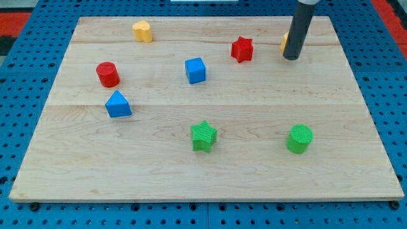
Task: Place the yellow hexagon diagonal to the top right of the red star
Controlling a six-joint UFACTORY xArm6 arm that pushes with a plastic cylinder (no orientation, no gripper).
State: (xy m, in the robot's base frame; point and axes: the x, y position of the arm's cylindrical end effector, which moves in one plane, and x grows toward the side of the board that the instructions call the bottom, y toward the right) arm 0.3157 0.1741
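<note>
my tip (291, 58) against yellow hexagon (284, 42)

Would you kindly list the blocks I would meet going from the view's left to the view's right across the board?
red cylinder → blue triangle → yellow heart → blue cube → green star → red star → green cylinder. The yellow hexagon is mostly hidden behind my tip, so I left it out.
</note>
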